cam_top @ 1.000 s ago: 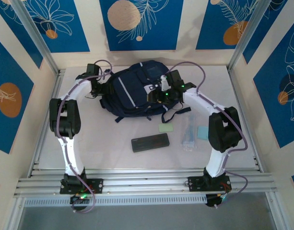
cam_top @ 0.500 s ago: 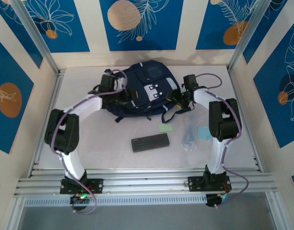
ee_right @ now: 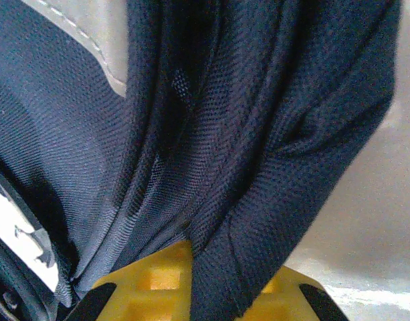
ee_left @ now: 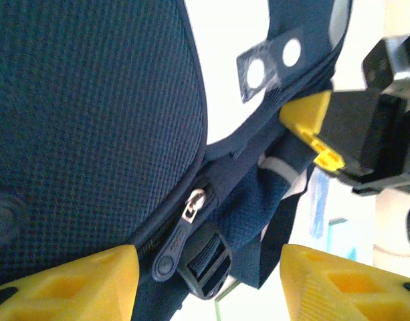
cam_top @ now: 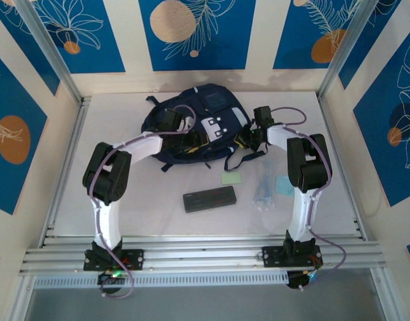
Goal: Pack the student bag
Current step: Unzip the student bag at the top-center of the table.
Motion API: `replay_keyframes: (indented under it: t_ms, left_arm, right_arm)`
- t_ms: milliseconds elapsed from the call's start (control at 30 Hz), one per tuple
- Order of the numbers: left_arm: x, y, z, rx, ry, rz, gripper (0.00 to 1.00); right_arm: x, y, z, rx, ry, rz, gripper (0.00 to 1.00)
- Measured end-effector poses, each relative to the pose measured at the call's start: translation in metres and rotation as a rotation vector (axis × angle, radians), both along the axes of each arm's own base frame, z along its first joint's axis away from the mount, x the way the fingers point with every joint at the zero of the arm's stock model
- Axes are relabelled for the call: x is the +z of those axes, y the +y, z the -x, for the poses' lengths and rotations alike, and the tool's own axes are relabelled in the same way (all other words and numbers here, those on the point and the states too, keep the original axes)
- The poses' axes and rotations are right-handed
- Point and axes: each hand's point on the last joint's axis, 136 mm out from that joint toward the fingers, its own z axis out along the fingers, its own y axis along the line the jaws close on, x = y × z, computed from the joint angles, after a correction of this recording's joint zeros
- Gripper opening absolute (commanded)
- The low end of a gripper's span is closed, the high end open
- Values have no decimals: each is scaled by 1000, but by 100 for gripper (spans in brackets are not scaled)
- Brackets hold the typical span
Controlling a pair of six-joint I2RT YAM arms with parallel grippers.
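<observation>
Left gripper (cam_top: 190, 142) farther right — over student bag (cam_top: 198, 103)

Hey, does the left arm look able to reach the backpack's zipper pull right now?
Probably yes: the zipper pull on the student bag lies between the open fingers of the left gripper, with nothing blocking it.

One bag (cam_top: 196, 107) is lying at the far middle of one table (cam_top: 138, 221). Two arms are reaching to it, one left arm (cam_top: 106, 177) and one right arm (cam_top: 308, 167). Nearer, four small things are lying: one black case (cam_top: 210, 200), one green pad (cam_top: 231, 178), one blue pad (cam_top: 283, 185) and one clear pouch (cam_top: 263, 192).
</observation>
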Motion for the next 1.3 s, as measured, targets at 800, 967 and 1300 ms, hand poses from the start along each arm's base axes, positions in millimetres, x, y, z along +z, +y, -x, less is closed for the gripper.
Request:
replay_keyframes:
  t_ms: [800,967,1300]
  left_arm:
    - [-37,-8,3,119,14,-124,51]
    - [-41,-16,-8,161,4,-52,36]
    - [-44,-21,-10,115,-35,-44,24]
  right_arm:
    - [3,8,-6,12,-50,-22,0]
    - [4,7,-11,4,-76,-15,0]
    - [4,6,-13,0,-88,-13,0]
